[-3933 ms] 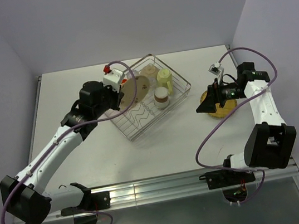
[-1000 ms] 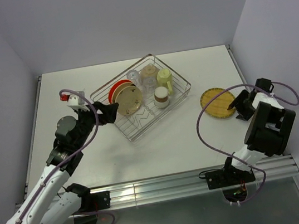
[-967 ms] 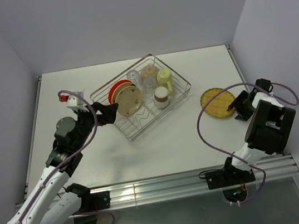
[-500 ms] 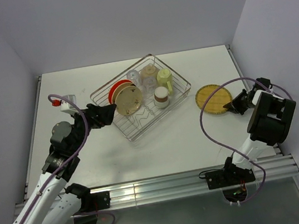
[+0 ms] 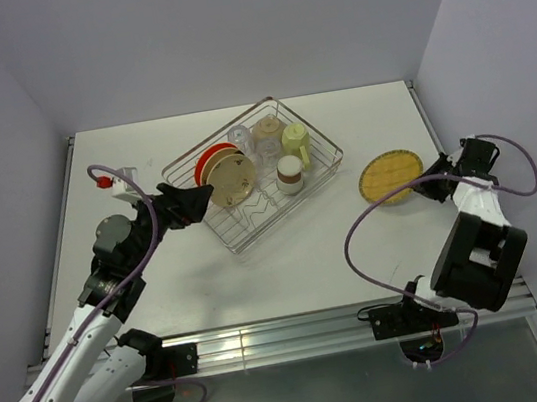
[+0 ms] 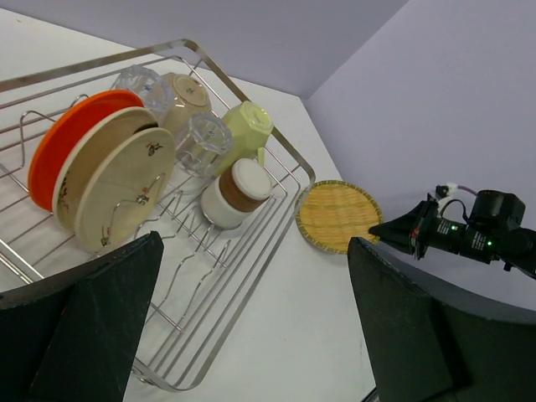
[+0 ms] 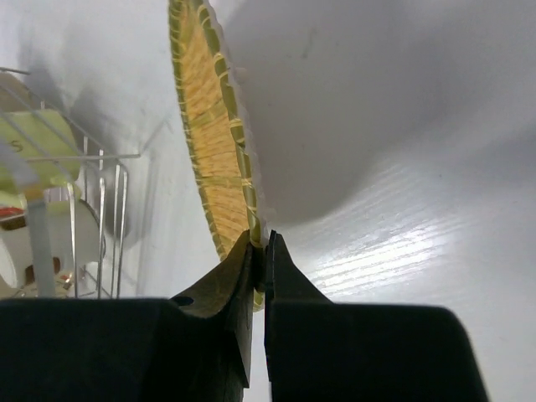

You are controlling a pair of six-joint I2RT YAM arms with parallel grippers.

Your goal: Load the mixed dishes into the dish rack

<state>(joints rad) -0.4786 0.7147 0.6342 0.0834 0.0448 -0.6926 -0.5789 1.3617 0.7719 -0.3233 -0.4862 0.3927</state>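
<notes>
The dish rack holds an orange plate, cream speckled plates, clear glasses, a pale-green mug and a brown-and-white cup. The yellow woven plate is to its right, tilted up at its right edge. My right gripper is shut on that rim; in the right wrist view the jaws pinch the yellow woven plate at its edge. My left gripper hovers open just left of the rack, nothing between its fingers.
The left wrist view looks across the dish rack to the yellow woven plate and the right gripper. The side wall stands close behind the right arm. The rack's near-right dividers hold nothing.
The right gripper has shut on the yellow plate's rim and tipped that edge up off the table. The left gripper has opened near the rack's left side.
</notes>
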